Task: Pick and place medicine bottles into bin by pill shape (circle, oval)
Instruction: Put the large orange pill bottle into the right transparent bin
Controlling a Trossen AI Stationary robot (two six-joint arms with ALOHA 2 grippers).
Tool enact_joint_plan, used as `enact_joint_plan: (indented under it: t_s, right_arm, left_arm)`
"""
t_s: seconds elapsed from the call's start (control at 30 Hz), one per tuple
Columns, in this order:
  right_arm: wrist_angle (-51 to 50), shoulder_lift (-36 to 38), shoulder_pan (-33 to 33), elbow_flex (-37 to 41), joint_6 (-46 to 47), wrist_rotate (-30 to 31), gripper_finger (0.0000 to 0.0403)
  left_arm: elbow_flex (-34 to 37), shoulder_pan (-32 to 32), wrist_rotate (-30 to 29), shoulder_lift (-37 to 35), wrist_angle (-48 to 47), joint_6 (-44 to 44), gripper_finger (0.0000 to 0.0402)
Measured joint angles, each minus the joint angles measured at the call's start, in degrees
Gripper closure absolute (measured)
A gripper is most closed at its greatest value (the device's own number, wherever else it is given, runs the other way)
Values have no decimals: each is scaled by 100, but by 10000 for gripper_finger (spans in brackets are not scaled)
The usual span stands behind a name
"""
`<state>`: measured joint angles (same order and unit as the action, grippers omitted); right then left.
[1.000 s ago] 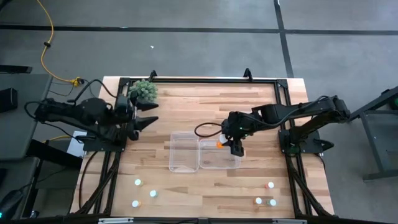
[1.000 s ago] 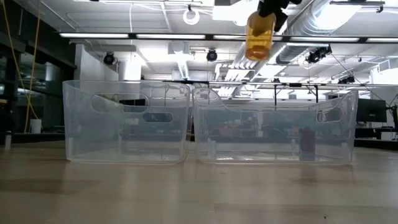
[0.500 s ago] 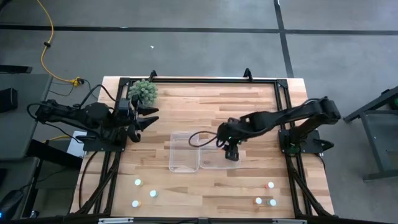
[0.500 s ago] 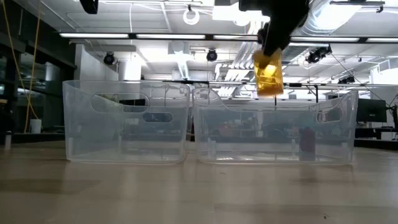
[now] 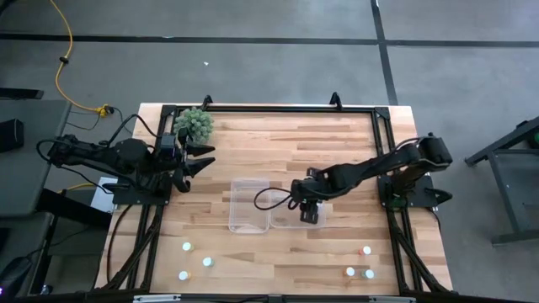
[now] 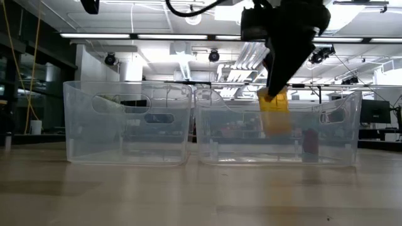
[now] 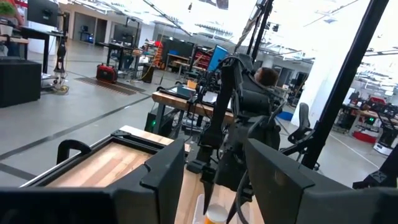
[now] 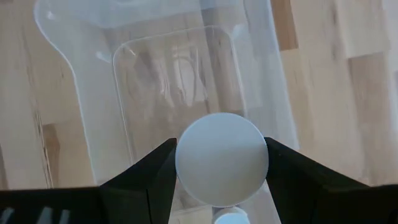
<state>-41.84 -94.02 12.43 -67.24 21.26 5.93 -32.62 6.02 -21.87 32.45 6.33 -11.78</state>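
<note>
Unlabelled orange bottle (image 6: 274, 113) in right hand (image 6: 276, 94)

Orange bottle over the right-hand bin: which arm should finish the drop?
The right. Its gripper already holds the orange bottle inside the right bin; the left gripper waits by the plant ball, holding nothing.

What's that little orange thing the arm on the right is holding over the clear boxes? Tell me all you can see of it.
It is a small bottle with a see-through orange body and a round white cap, plastic by the look of it. The right hand grips it at the cap, so it hangs roughly upright, partly lowered into the right-hand clear bin, above the bin's floor. Its contents cannot be made out.
</note>
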Motion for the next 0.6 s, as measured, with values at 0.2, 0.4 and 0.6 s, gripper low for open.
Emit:
enact_joint_plan:
  t_s: [0.2,0.4,0.6]
  right_arm:
    - [399,189,13,349,124,55,208]
    - [638,133,13,597,116,52,208]
    - [1141,154,13,1015,442,56,208]
  left_arm:
    - [0,0,-71,0,-2,1,241]
    - [0,0,-129,0,-2,1,241]
    - [-2,0,-130,0,5,1,241]
